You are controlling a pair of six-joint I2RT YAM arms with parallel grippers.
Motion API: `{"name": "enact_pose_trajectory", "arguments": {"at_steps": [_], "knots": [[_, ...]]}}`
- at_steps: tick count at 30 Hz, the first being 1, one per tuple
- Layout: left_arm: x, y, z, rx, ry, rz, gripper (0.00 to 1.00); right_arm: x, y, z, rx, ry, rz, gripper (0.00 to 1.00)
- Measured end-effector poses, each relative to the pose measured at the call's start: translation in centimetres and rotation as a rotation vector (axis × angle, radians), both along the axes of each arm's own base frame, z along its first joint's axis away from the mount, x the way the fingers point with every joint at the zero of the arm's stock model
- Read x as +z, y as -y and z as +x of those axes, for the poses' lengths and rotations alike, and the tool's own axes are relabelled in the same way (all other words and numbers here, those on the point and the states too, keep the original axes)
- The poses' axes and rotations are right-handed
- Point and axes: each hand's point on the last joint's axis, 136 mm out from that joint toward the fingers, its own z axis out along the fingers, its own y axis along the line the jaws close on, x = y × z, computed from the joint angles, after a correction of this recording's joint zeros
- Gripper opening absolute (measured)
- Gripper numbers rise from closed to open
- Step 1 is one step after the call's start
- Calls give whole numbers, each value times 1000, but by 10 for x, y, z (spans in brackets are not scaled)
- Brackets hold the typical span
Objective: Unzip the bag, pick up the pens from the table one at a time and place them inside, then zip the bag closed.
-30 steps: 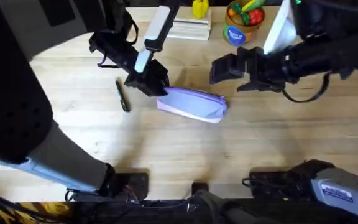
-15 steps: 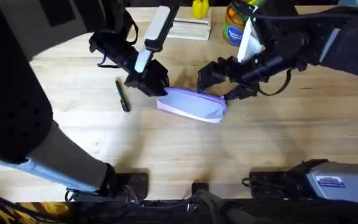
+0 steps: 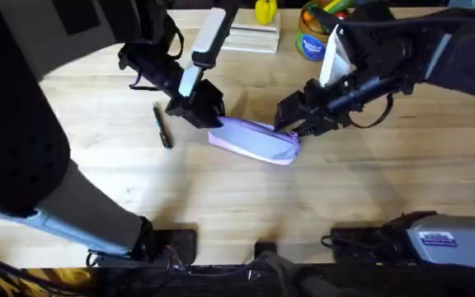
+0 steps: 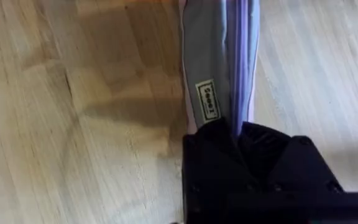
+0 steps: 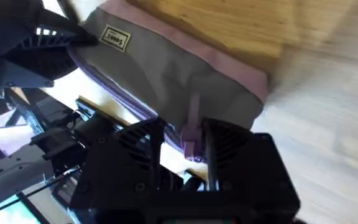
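The lavender bag [image 3: 256, 139] lies on the wooden table [image 3: 221, 206], near the middle. My left gripper [image 3: 198, 109] is shut on the bag's left end; in the left wrist view the black fingers [image 4: 216, 155] pinch the fabric of the bag [image 4: 213, 56] beside its label. My right gripper [image 3: 293, 124] is at the bag's right end. In the right wrist view the purple zipper pull [image 5: 191, 140] sits between my right gripper's [image 5: 185, 149] two fingers, with a small gap still showing. One dark pen [image 3: 163, 129] lies on the table left of the bag.
A blue tub of toy food [image 3: 316, 33], a yellow toy [image 3: 265, 11] and a white flat item [image 3: 251, 38] stand along the far edge. The left arm's upper part looms large and dark over the left side. Bare wood lies in front of the bag.
My right gripper has come in from the right and dropped down to the bag's right end, narrowing around the zipper pull. The left gripper, bag and pen have not moved.
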Motion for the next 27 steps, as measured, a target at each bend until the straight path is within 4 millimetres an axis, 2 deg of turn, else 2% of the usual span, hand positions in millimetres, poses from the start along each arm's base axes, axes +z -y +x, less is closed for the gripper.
{"name": "enact_pose_trajectory", "arguments": {"at_steps": [4, 11, 17, 27], "knots": [[0, 0, 0, -1, 1, 0, 41, 1, 4, -1, -7, -12, 11, 351], [0, 0, 0, -1, 1, -1, 41, 8, 5, 1, -5, -18, 79, 86], [0, 0, 0, -1, 1, -1, 42, 11, 6, 0, 6, -14, 102, 35], [0, 0, 0, -1, 1, 0, 42, 13, 6, 1, 49, 27, 106, 34]]}}
